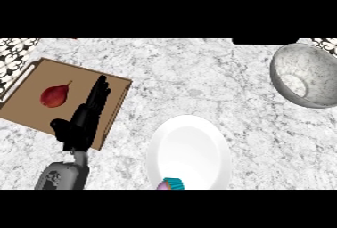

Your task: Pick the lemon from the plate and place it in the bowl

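Note:
The white plate [191, 147] lies at the lower middle of the speckled counter, its centre bare. No lemon shows anywhere in the head view. The grey speckled bowl [289, 84] sits at the far right, tilted toward me, and its inside looks bare. My left hand [84, 120] is at the left with its fingers straight and holds nothing. It lies over the right part of a wooden cutting board [59, 71], well left of the plate. My right hand is out of view.
A red pear-shaped fruit [55, 95] rests on the board, just left of my left hand's fingers. A cupcake [172, 183] in a teal wrapper sits at the plate's near edge. A black-and-white patterned surface [12, 62] borders the counter at the far left.

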Action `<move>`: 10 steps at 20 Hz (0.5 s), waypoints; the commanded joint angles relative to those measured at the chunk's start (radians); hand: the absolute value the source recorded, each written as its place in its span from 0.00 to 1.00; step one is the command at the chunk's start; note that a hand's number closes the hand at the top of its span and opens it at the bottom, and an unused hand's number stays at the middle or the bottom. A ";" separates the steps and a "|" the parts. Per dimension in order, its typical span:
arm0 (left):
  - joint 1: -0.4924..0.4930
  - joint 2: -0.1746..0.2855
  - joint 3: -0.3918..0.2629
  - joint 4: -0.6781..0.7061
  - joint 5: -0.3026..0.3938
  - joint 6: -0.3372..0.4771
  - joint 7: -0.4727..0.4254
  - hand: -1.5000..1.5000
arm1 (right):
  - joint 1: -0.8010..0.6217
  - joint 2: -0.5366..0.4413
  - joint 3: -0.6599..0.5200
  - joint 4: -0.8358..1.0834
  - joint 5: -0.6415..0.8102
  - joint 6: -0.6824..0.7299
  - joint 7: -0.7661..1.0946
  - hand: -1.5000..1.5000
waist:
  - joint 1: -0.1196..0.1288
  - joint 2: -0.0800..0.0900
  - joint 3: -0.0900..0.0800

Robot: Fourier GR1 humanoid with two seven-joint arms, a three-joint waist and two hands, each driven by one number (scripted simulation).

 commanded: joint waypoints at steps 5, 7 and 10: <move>0.014 0.008 -0.009 -0.023 0.005 -0.022 -0.007 0.50 | -0.018 -0.176 -0.194 -0.050 -0.293 0.008 -0.036 1.00 | 0.032 0.011 0.002; -0.015 -0.002 -0.017 -0.004 -0.020 0.000 -0.008 0.50 | -0.033 -0.214 -0.253 0.053 -0.334 0.036 -0.069 1.00 | 0.026 0.016 0.003; 0.001 0.002 -0.016 -0.008 -0.012 -0.010 -0.002 0.50 | -0.043 -0.239 -0.322 0.167 -0.430 0.083 -0.114 1.00 | 0.038 0.016 0.003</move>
